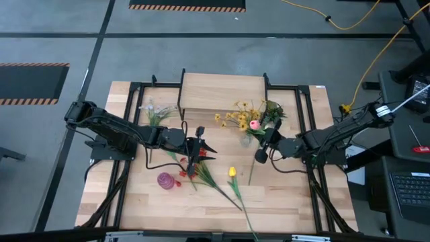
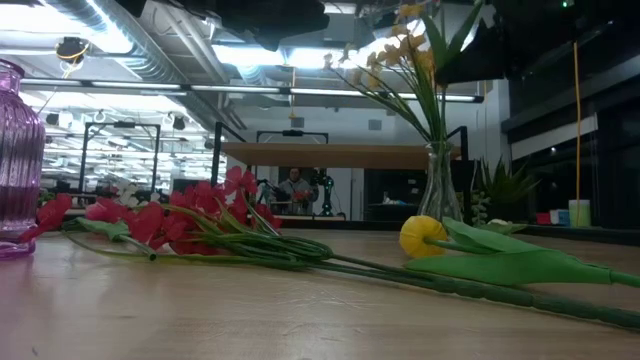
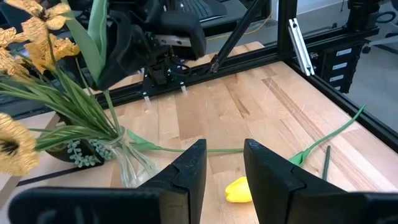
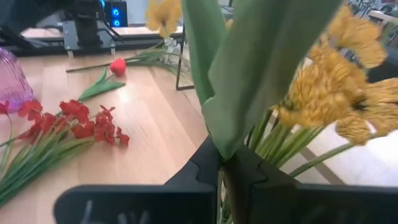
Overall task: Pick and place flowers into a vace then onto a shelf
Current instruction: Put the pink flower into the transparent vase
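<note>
A clear glass vase (image 1: 247,139) of yellow blossoms (image 1: 236,117) stands just in front of the shelf (image 1: 222,91). My right gripper (image 1: 267,134) reaches it from the right, shut on the pink tulip (image 1: 254,124). The tulip stands among the blossoms, its stalk (image 3: 112,109) running down to the vase mouth. My left gripper (image 3: 224,168) hovers open at mid-table over the red berry spray, holding nothing. The red berry spray (image 1: 195,169) lies flat on the table. A red tulip (image 4: 118,65) lies by the shelf's legs. My right gripper pinches the pink tulip's green stalk and leaf (image 4: 219,146) between its two shut fingers, below the bloom. The fingers come nearly level from the table's right, across the stalk. The tulip stands upright, and its lower stalk reaches the vase mouth among the other stems.
A purple vase (image 1: 166,180) stands near the left front. White blossoms (image 1: 156,111) lie left of the shelf. A loose green stem (image 1: 252,171) lies below the right gripper. Black frame rails (image 1: 306,128) run along both sides. Bare wood shows at the near right (image 1: 289,202).
</note>
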Robot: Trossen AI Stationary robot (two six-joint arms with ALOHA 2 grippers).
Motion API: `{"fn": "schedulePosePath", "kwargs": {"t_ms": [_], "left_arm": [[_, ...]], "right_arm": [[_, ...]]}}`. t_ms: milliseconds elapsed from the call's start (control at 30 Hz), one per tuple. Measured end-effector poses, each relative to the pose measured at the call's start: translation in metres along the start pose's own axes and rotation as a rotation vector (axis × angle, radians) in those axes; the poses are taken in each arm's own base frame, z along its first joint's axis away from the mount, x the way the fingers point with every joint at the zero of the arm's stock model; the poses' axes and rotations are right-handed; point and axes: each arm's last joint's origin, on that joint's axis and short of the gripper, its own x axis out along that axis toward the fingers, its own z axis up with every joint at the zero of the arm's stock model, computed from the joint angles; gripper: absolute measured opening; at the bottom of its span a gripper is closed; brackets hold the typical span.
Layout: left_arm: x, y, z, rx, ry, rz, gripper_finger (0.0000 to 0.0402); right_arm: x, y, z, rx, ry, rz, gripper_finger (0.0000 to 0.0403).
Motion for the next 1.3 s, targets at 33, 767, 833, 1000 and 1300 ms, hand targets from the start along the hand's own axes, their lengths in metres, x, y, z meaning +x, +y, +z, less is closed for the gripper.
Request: {"fn": "schedulePosePath", "kwargs": {"t_ms": [33,767,833,1000,1300], "left_arm": [[0.000,0.000,0.000,0.000,0.000,0.000,0.0102],[0.000,0.000,0.000,-0.001,0.001,0.000,0.0102],[0.000,0.000,0.000,-0.001,0.001,-0.001,0.0102],[0.000,0.000,-0.001,-0.001,0.008,-0.001,0.0102],[0.000,0.000,-0.002,-0.001,0.022,-0.004,0.0102]], "right_arm": [[0.001,0.001,-0.001,-0.007,0.005,-0.001,0.0012],[0.005,0.001,-0.008,-0.046,0.055,-0.019,0.0133],[0.003,0.000,-0.006,-0.047,0.044,-0.016,0.0135],[-0.001,-0.004,-0.002,-0.025,0.024,-0.012,0.0133],[-0.005,-0.008,0.002,-0.034,0.007,-0.007,0.0132]]}}
